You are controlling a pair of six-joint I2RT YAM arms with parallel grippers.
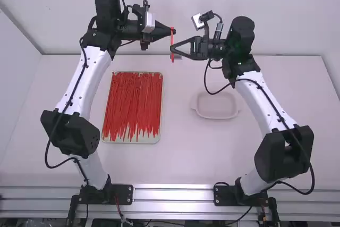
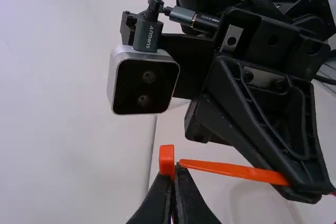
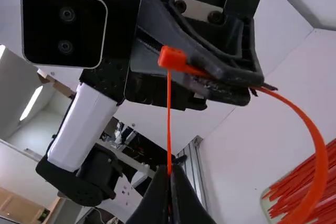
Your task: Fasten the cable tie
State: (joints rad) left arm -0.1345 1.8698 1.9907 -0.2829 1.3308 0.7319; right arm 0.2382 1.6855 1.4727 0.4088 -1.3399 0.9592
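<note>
**Both pincers hold one cable tie in the air**

In the high view the white bench (image 1: 186,152) carries a tray (image 1: 133,141) of loose red ties (image 1: 133,104). A white dish (image 1: 215,104) sits at three o'clock from the tray, apart from it.

Above the bench's twelve o'clock end, the two arms meet. The left pincer (image 2: 172,182) is closed on the cable tie (image 1: 172,43) just below its square head. The right pincer (image 3: 169,182) is closed on a thin run of the strap. In the right wrist view, that run goes straight from the head to the fingers, and another length curves away in an arc.
</note>
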